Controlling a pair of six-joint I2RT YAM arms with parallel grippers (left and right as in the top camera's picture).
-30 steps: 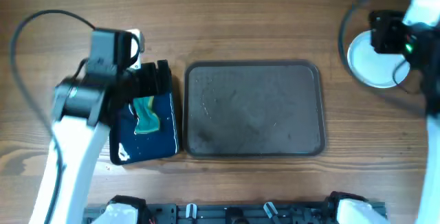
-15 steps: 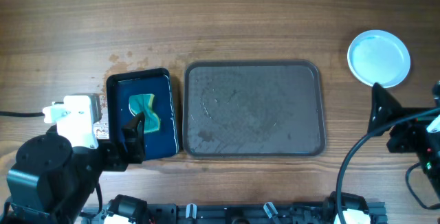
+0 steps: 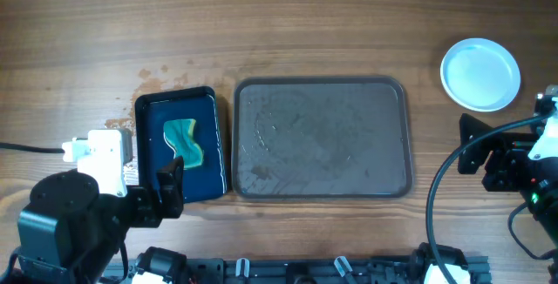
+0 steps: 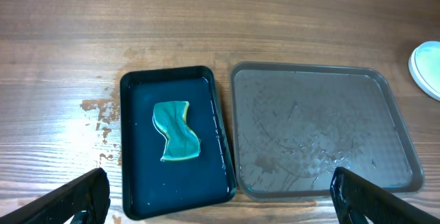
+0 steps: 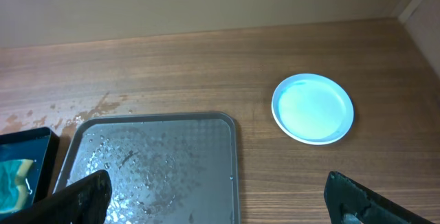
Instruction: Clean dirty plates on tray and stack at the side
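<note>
The dark grey tray (image 3: 397, 136) lies mid-table, wet and streaked, with nothing on it; it also shows in both wrist views (image 4: 385, 124) (image 5: 220, 155). The white plates (image 3: 480, 75) rest on the wood at the far right, off the tray (image 5: 313, 108) (image 4: 427, 69); from above they look like one disc, so their number cannot be told. My left gripper (image 3: 171, 175) hangs open over the front-left of the table, nothing between its fingers (image 4: 220, 200). My right gripper (image 3: 471, 146) is open and empty at the right edge, below the plates (image 5: 220, 200).
A smaller dark blue tray (image 3: 212, 145) with a teal sponge (image 3: 183, 142) sits just left of the big tray. Water stains mark the wood beside it (image 3: 153, 79). A black cable (image 3: 445, 188) loops from the right arm. A rail runs along the front edge (image 3: 296, 269).
The right gripper let go of the plate at the far right, opened, and drew back to the right edge. The left arm pulled away from the blue tray to the front-left corner.
</note>
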